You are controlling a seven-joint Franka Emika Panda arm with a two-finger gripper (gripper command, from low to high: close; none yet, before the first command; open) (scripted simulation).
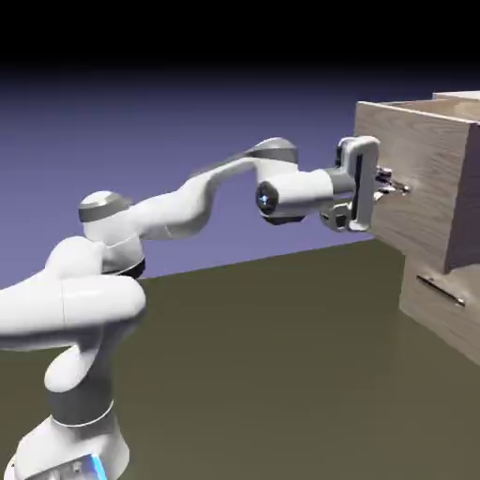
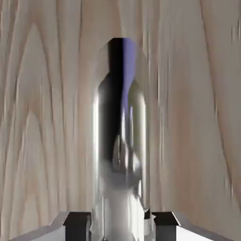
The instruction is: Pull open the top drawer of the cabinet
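Plain blue-violet backdrop behind. Pincer (image 1: 385,182) clamped on bar handle (image 2: 120,141) of top drawer (image 1: 417,169), likely for straight pull. Drawer juts out past lower drawer (image 1: 441,309), at exterior view's right; grip probably kept to draw it farther.

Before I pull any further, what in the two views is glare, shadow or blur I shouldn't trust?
Hand view: bright streaks and dark and violet reflections on the handle, its lower end smeared with glare; wood grain slightly soft. Exterior view: drawer side in shadow, arm bright white, gripper fingertips small and muddled against the handle.
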